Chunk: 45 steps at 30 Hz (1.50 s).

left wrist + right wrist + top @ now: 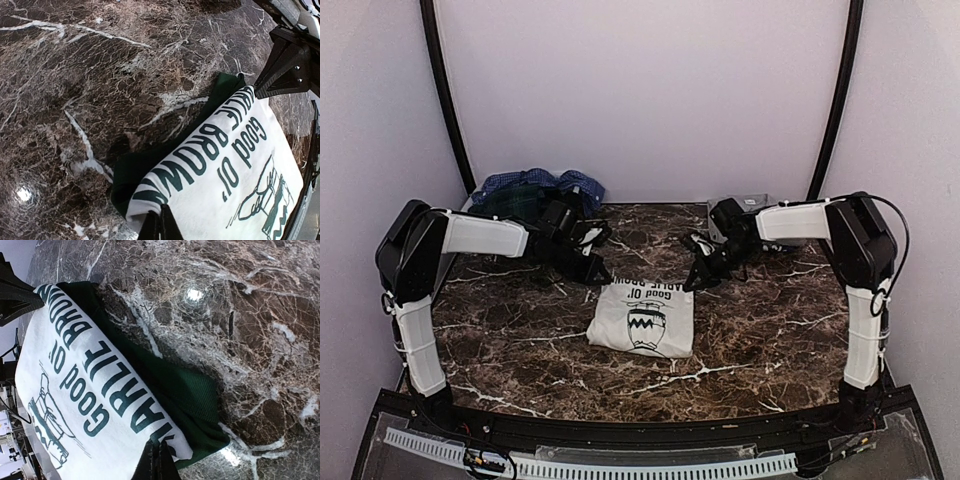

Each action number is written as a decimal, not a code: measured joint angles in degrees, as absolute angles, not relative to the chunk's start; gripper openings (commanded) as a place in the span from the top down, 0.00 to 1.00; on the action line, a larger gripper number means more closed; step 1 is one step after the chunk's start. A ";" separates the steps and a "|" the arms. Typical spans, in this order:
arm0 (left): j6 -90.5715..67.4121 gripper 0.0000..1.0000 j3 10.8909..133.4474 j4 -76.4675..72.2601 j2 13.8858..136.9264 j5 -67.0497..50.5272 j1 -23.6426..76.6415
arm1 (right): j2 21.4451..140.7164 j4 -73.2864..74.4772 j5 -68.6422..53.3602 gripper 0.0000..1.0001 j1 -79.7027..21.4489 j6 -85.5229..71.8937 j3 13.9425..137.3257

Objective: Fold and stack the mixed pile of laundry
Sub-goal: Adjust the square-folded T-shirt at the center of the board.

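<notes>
The white tee [642, 318] with dark green lettering lies folded on the marble table [780, 330]. My left gripper [598, 274] is shut on its far left corner. My right gripper [695, 281] is shut on its far right corner. In the left wrist view the jaws [160, 226] pinch the white edge of the tee [235, 170], and a dark green sleeve [131, 170] is tucked beneath. In the right wrist view the jaws [157, 463] pinch the tee [75, 390] beside its green sleeve [192, 395]. The rest of the laundry pile [535, 193], blue checked and dark green tartan, lies at the back left.
A pale grey slatted basket rim [620, 466] runs along the near edge below the arm bases. A small grey object [752, 204] sits at the back right behind the right arm. Curved black posts stand at both back corners.
</notes>
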State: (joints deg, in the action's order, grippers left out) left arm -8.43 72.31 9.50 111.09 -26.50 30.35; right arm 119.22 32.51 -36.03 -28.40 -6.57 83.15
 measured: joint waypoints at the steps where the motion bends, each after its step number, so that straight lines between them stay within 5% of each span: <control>1: -8.45 1.00 72.31 9.34 111.09 -26.61 30.26 | 118.87 32.64 -35.81 1.00 -28.40 -6.55 83.15; 22: -10.59 1.00 75.07 2.22 119.17 -17.61 28.01 | 124.53 24.75 -25.76 0.98 -27.05 -10.22 88.16; 23: -10.57 0.95 75.07 1.54 119.61 -17.41 28.01 | 124.55 24.18 -25.21 0.91 -27.07 -10.48 88.18; 26: -10.15 0.71 76.23 1.54 119.66 -15.70 28.03 | 124.51 23.94 -23.51 0.48 -27.07 -11.20 88.51; 28: -10.31 0.51 76.84 2.13 119.35 -14.11 27.86 | 123.87 24.32 -22.37 0.32 -27.05 -11.57 88.95; 29: -10.24 0.27 76.75 2.68 118.76 -13.56 27.77 | 123.24 24.67 -21.76 0.27 -27.03 -11.81 89.01; 31: -10.07 0.06 75.44 2.96 116.29 -11.88 27.62 | 120.60 26.22 -20.49 0.16 -26.79 -11.92 88.99; 33: -10.28 0.02 72.25 3.25 110.61 -10.11 27.57 | 116.66 27.29 -19.27 0.02 -26.68 -12.27 88.82; 40: -12.80 0.01 67.31 0.45 85.93 -4.89 27.51 | 96.01 24.45 -19.38 0.01 -25.17 -16.45 88.27; 45: -15.84 0.01 69.45 1.45 81.93 -11.09 27.35 | 89.67 13.21 -32.01 0.01 -20.82 -25.08 79.92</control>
